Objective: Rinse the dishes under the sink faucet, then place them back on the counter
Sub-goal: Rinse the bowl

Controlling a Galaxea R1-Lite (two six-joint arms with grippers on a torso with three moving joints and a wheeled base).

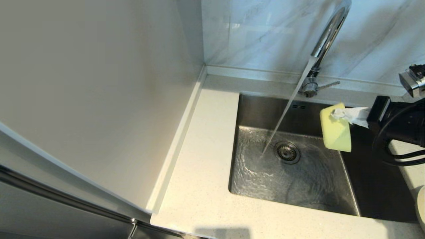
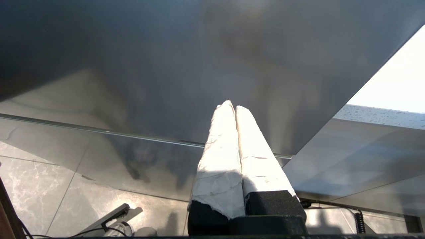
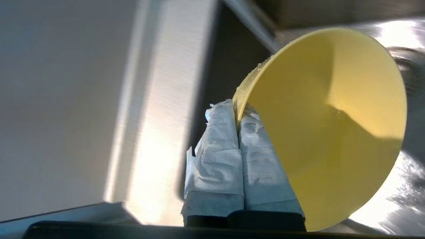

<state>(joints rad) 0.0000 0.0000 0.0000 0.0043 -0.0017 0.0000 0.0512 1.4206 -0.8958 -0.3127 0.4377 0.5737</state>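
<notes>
My right gripper (image 1: 335, 114) is shut on the rim of the pale yellow bowl (image 1: 336, 130), holding it tipped on edge above the right side of the sink (image 1: 265, 179). In the right wrist view the white-wrapped fingers (image 3: 219, 139) pinch the bowl (image 3: 332, 126) at its rim. Water streams from the chrome faucet (image 1: 327, 36) into the basin left of the drain strainer (image 1: 287, 152), well left of the bowl. The faucet's side lever (image 1: 328, 85) sticks out to the right. My left gripper (image 2: 232, 106) is shut on nothing, parked low beside a cabinet. No chopsticks are in view.
The speckled counter (image 1: 199, 159) runs left of and in front of the sink. A tall pale panel (image 1: 99, 99) closes off the left side. A white round edge (image 1: 421, 205), perhaps the plate, shows at the far right on the counter.
</notes>
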